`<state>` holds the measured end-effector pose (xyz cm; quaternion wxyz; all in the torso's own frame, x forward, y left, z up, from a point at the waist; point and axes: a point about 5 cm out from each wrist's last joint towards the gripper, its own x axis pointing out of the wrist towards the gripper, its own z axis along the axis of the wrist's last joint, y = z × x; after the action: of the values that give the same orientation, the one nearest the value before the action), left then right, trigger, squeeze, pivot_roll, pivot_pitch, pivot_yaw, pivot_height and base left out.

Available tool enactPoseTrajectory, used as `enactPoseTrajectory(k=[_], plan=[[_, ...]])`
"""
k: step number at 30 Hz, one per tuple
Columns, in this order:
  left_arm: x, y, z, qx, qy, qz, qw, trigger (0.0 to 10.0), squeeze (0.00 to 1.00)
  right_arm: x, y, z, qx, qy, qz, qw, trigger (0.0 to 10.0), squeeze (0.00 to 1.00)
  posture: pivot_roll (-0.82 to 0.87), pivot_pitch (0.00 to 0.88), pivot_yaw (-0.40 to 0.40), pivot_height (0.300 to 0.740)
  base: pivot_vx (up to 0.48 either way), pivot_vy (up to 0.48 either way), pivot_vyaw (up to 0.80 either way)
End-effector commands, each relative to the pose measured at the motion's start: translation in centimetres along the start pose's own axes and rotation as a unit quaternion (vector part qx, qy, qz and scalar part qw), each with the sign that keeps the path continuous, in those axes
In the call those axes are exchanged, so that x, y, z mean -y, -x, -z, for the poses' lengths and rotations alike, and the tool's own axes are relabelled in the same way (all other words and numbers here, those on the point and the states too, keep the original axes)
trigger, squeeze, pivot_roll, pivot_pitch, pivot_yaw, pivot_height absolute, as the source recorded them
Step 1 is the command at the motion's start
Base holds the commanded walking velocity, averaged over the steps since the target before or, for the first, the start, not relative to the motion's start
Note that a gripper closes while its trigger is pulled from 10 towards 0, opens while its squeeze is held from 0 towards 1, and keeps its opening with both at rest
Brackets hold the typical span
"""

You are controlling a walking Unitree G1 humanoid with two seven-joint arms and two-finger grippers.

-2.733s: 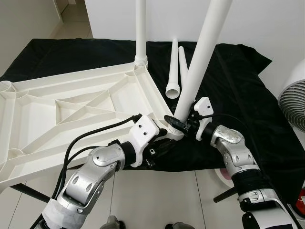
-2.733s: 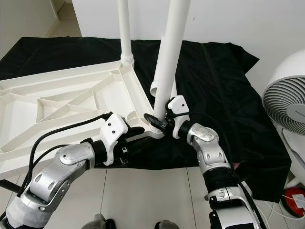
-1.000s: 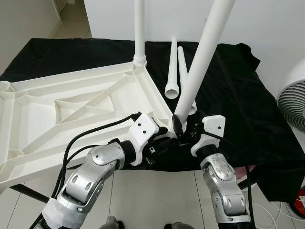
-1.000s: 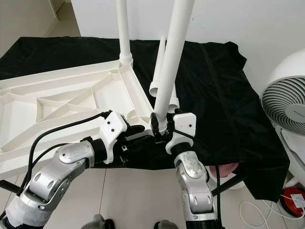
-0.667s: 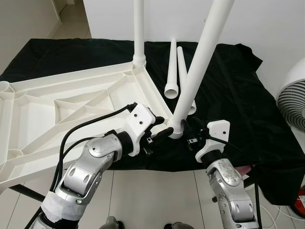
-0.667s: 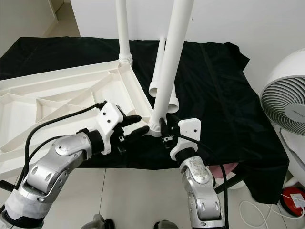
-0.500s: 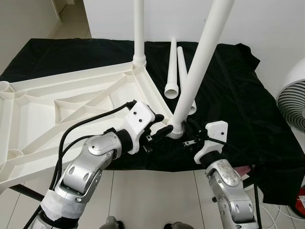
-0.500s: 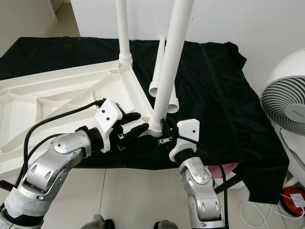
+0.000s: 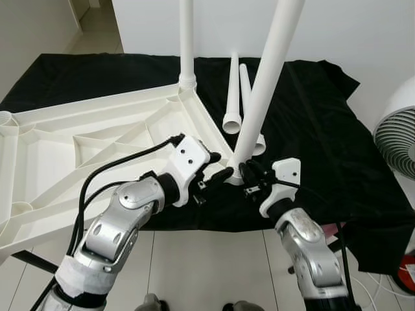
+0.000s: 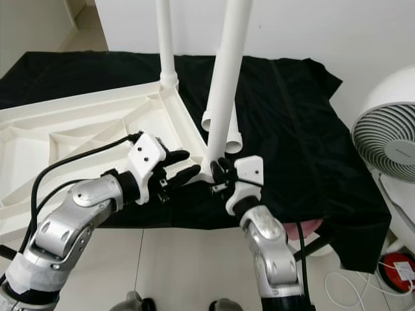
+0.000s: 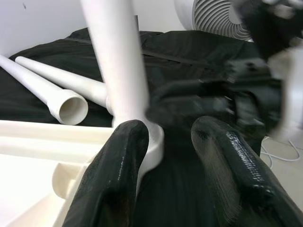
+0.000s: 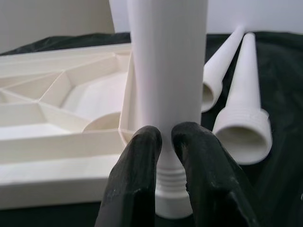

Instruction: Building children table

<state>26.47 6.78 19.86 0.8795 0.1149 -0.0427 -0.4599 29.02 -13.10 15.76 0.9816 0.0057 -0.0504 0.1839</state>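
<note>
Whereas half a second ago the right gripper (image 9: pixel 245 176) hung just off the near table leg (image 9: pixel 262 78), it now sits against the leg's base with fingers nearly together, not visibly clamping. The left gripper (image 9: pixel 217 170) stays spread beside that corner of the upturned tabletop (image 9: pixel 97 146). The leg points up, leaning slightly right, in the tabletop's corner

The tabletop (image 9: pixel 97 139) and its legs (image 9: pixel 262 84) are plain white, lying on a black cloth (image 9: pixel 311 116). Both arms are silver with white wrist housings and black fingers (image 11: pixel 118 179). The fan (image 10: pixel 389 129) is white, the floor (image 9: pixel 207 272) pale tile.
</note>
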Motion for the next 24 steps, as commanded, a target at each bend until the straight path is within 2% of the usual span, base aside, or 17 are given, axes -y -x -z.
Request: enactPoseTrajectory(k=[1, 5, 7, 13, 19, 20, 21, 24], plan=[[-0.3, -0.2, 0.0, -0.007, 0.001, -0.035, 0.999, 10.0, 0.00, 1.1, -0.7, -0.4, 0.013, 0.007, 0.011, 1.000, 10.0, 0.00, -0.07, 0.076, 0.003, 0.740, 0.000, 0.000, 0.00], [-0.1, -0.3, -0.1, -0.002, 0.004, -0.033, 0.999, 10.0, 0.00, 1.6, -1.2, -0.6, 0.015, 0.009, 0.015, 1.000, 10.0, 0.00, -0.08, 0.078, 0.005, 0.740, 0.000, 0.000, 0.00], [0.2, -0.6, -0.3, 0.003, 0.007, -0.027, 1.000, 10.0, 0.00, 2.2, -2.1, -0.9, 0.018, 0.015, 0.018, 1.000, 10.0, 0.00, -0.08, 0.077, 0.009, 0.740, 0.000, 0.000, 0.00], [0.5, -0.7, -0.5, 0.007, 0.008, -0.021, 1.000, 10.0, 0.00, 2.3, -3.0, -1.1, 0.025, 0.015, 0.018, 0.999, 10.0, 0.00, -0.07, 0.074, 0.007, 0.740, 0.000, 0.000, 0.00], [0.5, -0.6, -0.2, -0.001, 0.006, -0.028, 1.000, 10.0, 0.00, 1.2, -2.4, -1.4, 0.048, -0.008, 0.006, 0.999, 10.0, 0.00, -0.06, 0.068, -0.003, 0.740, 0.000, 0.000, 0.00], [0.2, -0.6, 0.4, -0.020, 0.008, -0.046, 0.999, 10.0, 0.00, 0.4, -1.8, -1.4, 0.057, -0.022, 0.002, 0.998, 10.0, 0.00, -0.06, 0.066, -0.004, 0.740, 0.000, 0.000, 0.00], [0.2, -0.6, 0.4, -0.020, 0.008, -0.046, 0.999, 10.0, 0.00, 0.4, -1.8, -1.4, 0.057, -0.022, 0.002, 0.998, 10.0, 0.00, -0.06, 0.066, -0.004, 0.740, 0.000, 0.000, 0.00], [-0.6, -0.6, 1.9, -0.074, 0.004, -0.086, 0.994, 10.0, 0.00, -0.6, -0.4, -1.3, 0.069, -0.040, -0.002, 0.997, 10.0, 0.00, -0.07, 0.063, 0.002, 0.740, 0.000, 0.000, 0.00]])
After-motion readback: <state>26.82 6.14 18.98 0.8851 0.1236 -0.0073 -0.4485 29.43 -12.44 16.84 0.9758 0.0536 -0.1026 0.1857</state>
